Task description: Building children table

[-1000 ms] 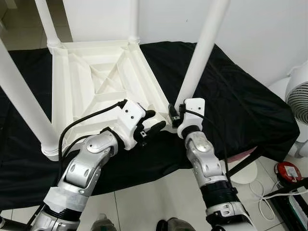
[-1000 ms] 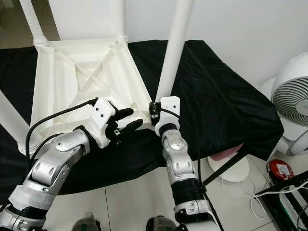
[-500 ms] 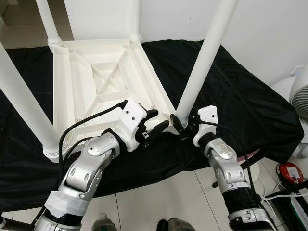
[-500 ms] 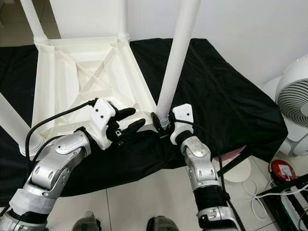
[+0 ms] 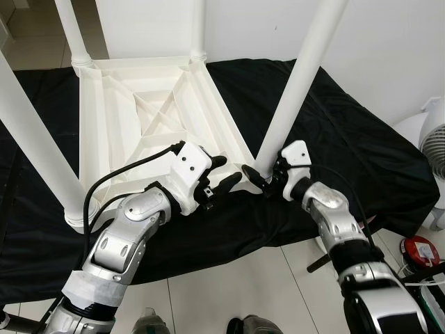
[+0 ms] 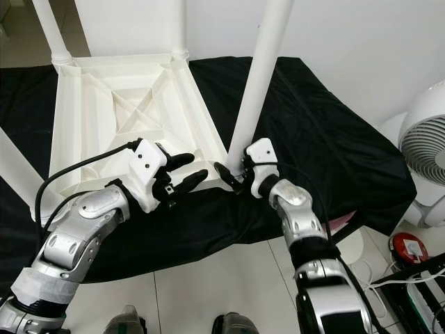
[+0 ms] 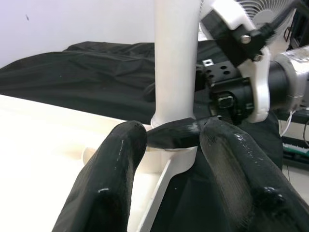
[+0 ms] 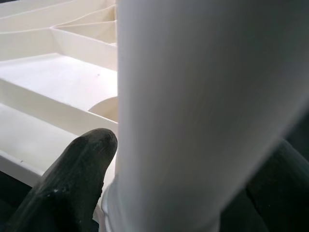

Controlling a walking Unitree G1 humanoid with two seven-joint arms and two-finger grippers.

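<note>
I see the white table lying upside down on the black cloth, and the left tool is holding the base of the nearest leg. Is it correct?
Not quite: the right tool holds the base of the nearest leg, as the right wrist view shows. The left tool is open beside it. The white table does lie upside down on the black cloth.

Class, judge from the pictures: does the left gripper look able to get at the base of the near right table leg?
Probably yes. The left gripper is open beside the leg, but one finger of the right gripper is between them, and the right gripper already straddles the leg's base, leaving little room.
</note>
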